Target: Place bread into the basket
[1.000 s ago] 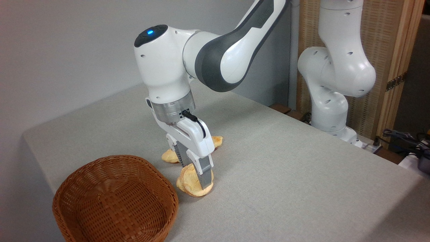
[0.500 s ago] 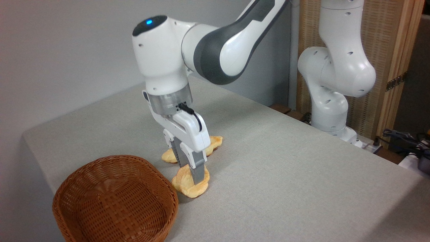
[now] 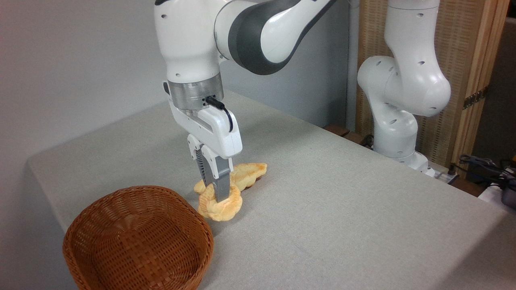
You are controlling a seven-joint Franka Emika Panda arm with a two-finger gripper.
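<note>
Holding the bread [image 3: 219, 206] pinched between my gripper's [image 3: 217, 196] fingers, I worry the puffy bun could slip or clip the basket [image 3: 139, 237] rim nearby.

Grey table [image 3: 342, 209] carries wicker basket [image 3: 137, 237], braided loaf [image 3: 248, 174].
</note>
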